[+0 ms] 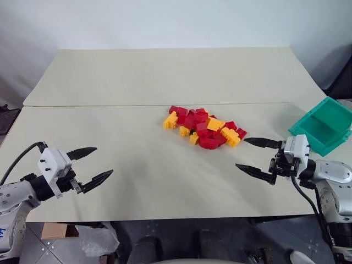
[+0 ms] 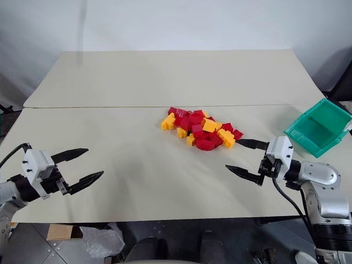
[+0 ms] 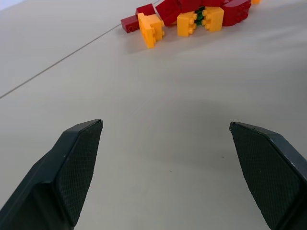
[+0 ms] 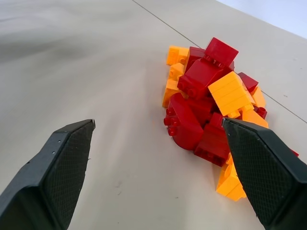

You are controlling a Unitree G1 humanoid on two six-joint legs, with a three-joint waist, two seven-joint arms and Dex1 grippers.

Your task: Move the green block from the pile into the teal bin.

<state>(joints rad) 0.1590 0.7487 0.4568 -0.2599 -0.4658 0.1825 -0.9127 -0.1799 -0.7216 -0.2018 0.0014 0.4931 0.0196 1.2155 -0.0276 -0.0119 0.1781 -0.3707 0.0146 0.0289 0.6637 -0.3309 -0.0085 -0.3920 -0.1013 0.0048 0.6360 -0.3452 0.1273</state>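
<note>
1. The green block (image 3: pixel 199 16) is nearly buried: from the left wrist view only a thin green sliver shows, wedged between two yellow-orange bricks at the near side of the pile (image 1: pixel 204 127). I think it sits low in the heap, though too little of it is visible to be sure.

2. Both claws are empty and spread wide. The right gripper (image 1: pixel 257 157) hovers just beside the pile's right end; the left gripper (image 1: pixel 91 164) hangs well apart from it, over bare table (image 1: pixel 137 88).

3. Handling, as I judge it: a small hard plastic brick, light and stiff, with smooth flat sides that could slip (the studs on top offer no good purchase). The sensible hold is across two opposite flat sides, but the neighbouring bricks block those, so some would need nudging away first.

4. Room: open tabletop lies all around the pile, so loose bricks can scatter without reaching an edge. The teal bin (image 1: pixel 323 124) sits at the table's right edge, near the right arm, its mouth open and unobstructed.
</note>
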